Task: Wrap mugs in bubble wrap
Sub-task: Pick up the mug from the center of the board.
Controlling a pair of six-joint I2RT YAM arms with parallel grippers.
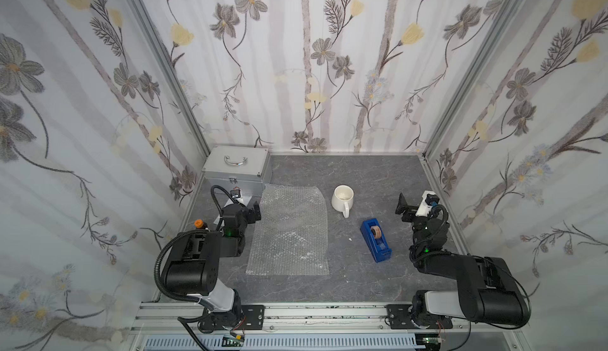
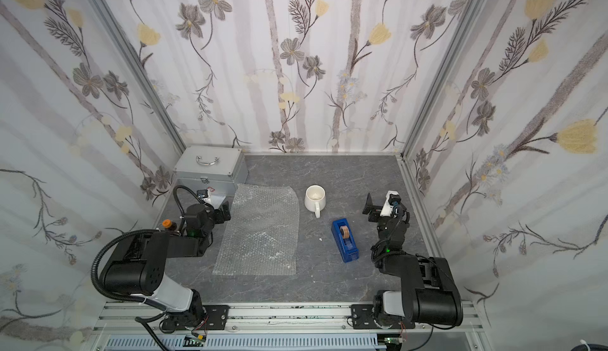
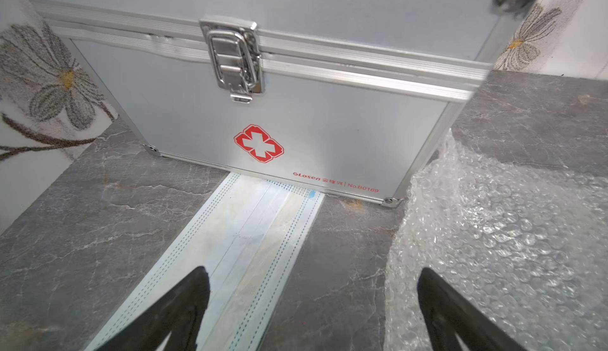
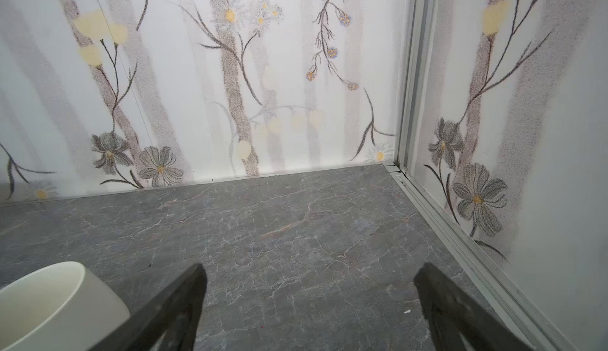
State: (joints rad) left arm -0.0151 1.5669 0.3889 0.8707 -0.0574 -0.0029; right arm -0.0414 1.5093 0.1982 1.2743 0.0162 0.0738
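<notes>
Left wrist view shows the left gripper [image 3: 312, 272] with jaws spread wide and nothing between them. In the right wrist view the right gripper [image 4: 314, 267] is equally spread and empty. Neither touches anything, so the job looks to be at its very start.

In both top views the bubble wrap [image 1: 289, 231] lies flat on the grey table [image 1: 362, 277], just beside the left gripper. The blue tape dispenser [image 1: 375, 239] sits between the sheet and the right arm. Beyond it the mug [image 1: 342, 198] stands upright, mouth up, handle toward the near edge — beside the sheet, not on it.

The next move, I judge, is for the right gripper to take the mug and set it on the wrap — the dispenser lies near that path. Farthest back, a metal case [image 1: 235, 168] crowds the wrap's far corner, and a face mask [image 3: 250, 234] runs up to its foot.
</notes>
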